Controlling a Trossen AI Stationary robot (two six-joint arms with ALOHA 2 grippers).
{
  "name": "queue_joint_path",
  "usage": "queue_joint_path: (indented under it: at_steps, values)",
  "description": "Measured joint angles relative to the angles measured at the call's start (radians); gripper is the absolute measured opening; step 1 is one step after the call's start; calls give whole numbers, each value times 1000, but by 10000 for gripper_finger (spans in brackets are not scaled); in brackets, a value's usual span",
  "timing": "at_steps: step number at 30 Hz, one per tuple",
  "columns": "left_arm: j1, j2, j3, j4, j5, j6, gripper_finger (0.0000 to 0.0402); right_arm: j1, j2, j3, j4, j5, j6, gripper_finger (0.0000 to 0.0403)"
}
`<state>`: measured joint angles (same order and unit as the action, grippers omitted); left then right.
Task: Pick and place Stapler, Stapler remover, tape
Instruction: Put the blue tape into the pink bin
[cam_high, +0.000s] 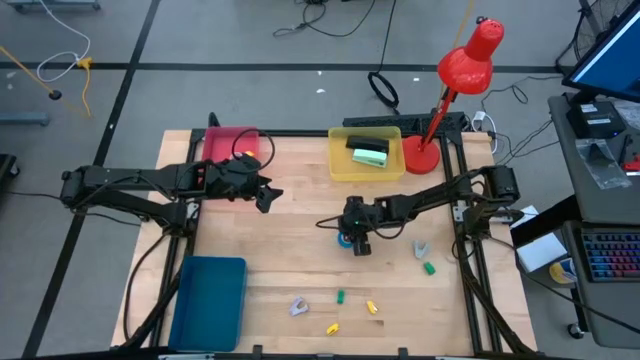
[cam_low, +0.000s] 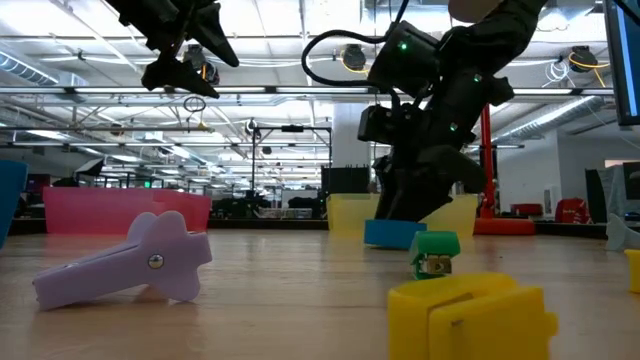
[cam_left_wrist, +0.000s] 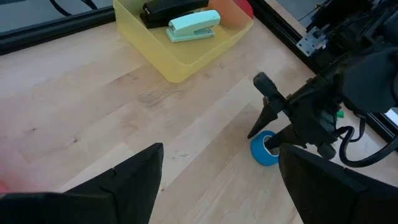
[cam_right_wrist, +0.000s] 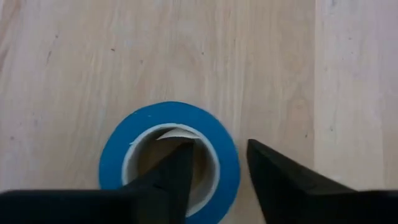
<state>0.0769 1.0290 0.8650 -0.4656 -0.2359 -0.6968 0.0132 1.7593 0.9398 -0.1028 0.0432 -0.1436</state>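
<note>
A blue tape ring (cam_high: 344, 240) (cam_right_wrist: 155, 115) lies flat on the wooden table near its middle. My right gripper (cam_high: 356, 243) (cam_right_wrist: 219, 146) points down over it, closing: one finger stands in the ring's hole and the other outside its wall, and a gap shows. My left gripper (cam_high: 268, 195) (cam_left_wrist: 221, 162) hangs open above the table left of centre, holding nothing. A green stapler (cam_high: 370, 156) (cam_left_wrist: 194, 26) and a black stapler (cam_high: 368, 141) lie in the yellow bin (cam_high: 340, 165). A lavender staple remover (cam_high: 298, 306) (cam_low: 130, 260) lies near the near edge. No other tape rolls show.
A pink bin (cam_high: 232, 145) sits at the far left, a blue tray (cam_high: 210, 300) at the near left, and a red lamp (cam_high: 440, 110) stands right of the yellow bin. A grey remover (cam_high: 422, 248) and small green and yellow blocks (cam_high: 340, 296) (cam_low: 470, 315) lie scattered along the near side.
</note>
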Motion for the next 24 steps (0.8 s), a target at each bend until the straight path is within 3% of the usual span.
queue_joint_path:
  at_steps: [5, 11, 19, 24]
  values:
    - [0, 0, 0, 0, 0, 3, 312, -1, -1, 0, 5, -24, -4, 34]
    - [0, 0, 0, 29, 50, -22, 312, -9, -56, 7, 9, -46, 1, 32]
    - [-22, 0, 0, 72, 86, -133, 312, -57, -234, 85, 41, -47, 18, 32]
    - [-53, 12, 0, 175, 106, -167, 312, -80, -310, 94, 279, -48, 66, 32]
